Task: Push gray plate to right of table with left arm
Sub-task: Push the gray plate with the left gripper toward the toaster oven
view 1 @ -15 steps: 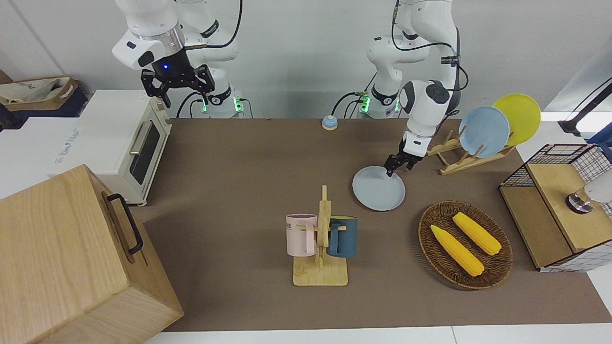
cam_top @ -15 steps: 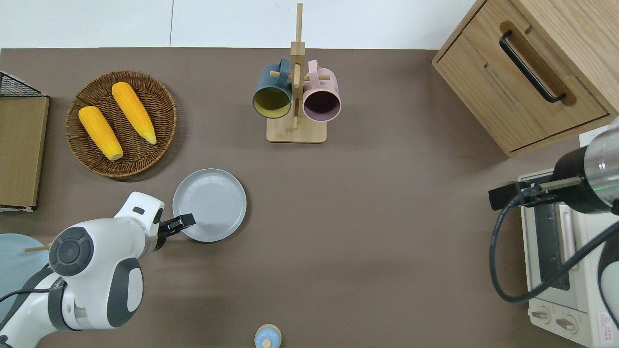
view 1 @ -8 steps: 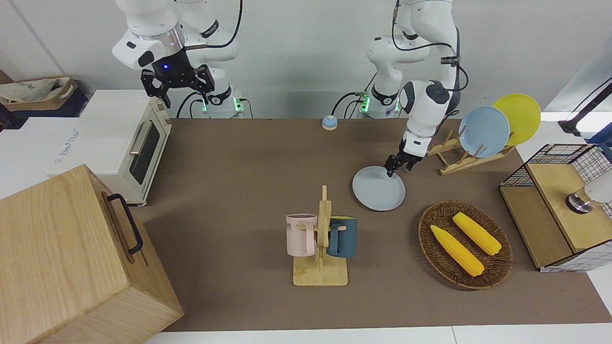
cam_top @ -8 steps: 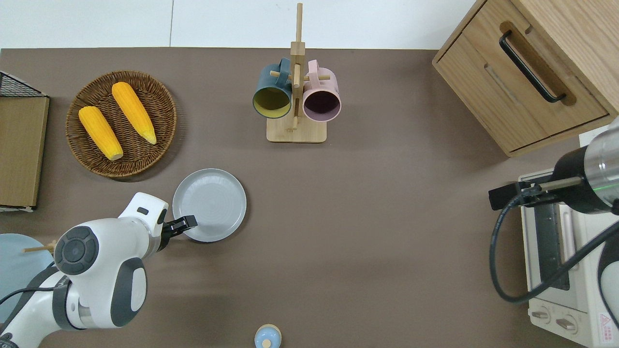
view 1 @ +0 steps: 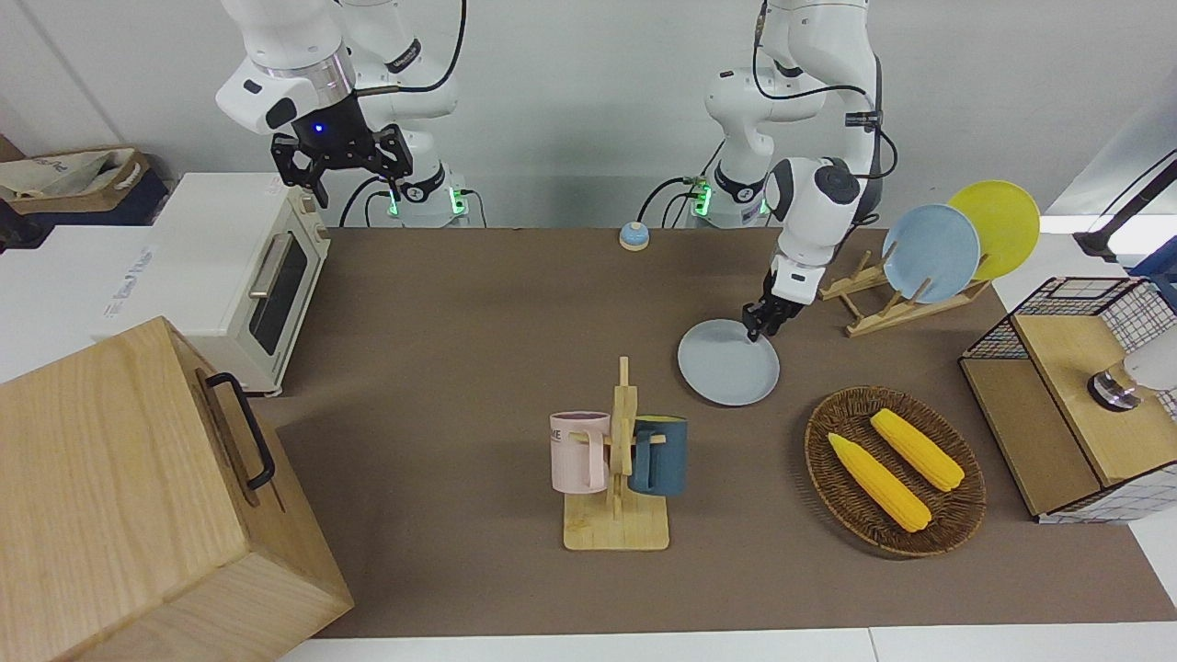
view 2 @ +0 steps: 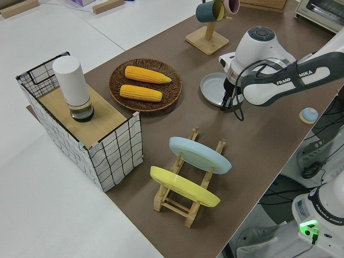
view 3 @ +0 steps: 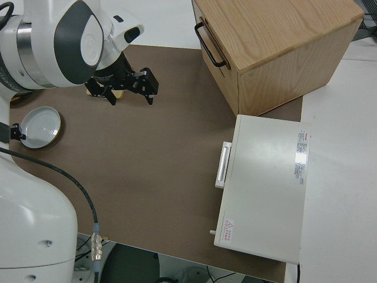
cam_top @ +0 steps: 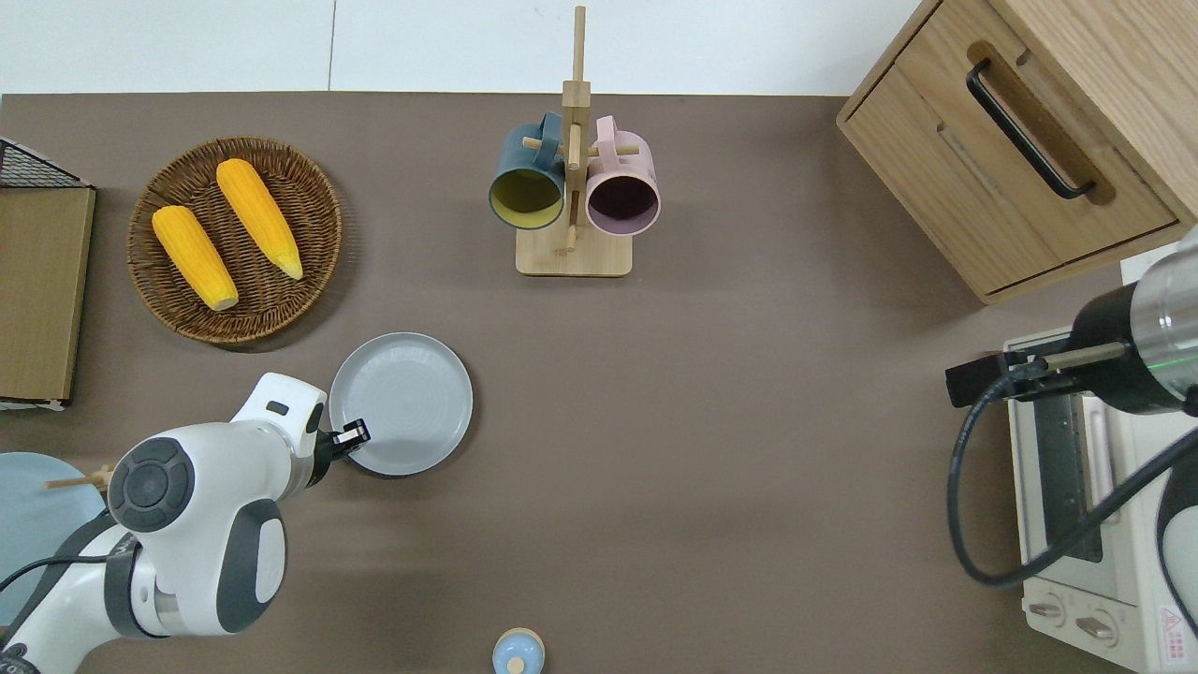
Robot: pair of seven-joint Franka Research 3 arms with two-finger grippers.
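Resting its tool [cam_top: 354, 435] at the gray plate's [cam_top: 404, 402] nearer rim, its jaws nearly closed, the left arm [cam_top: 187, 505] seems about to push; next, sliding it across the surface [cam_top: 711, 449] toward the parked right arm's end.

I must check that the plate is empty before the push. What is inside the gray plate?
The gray plate holds no object. The left end effector is at its rim on the side nearer the robots and covers a small part there.

The brown table [cam_top: 711, 421] carries gray plate [cam_top: 402, 398], corn basket [cam_top: 281, 300], mug rack [cam_top: 573, 253] and cabinet [cam_top: 936, 122].
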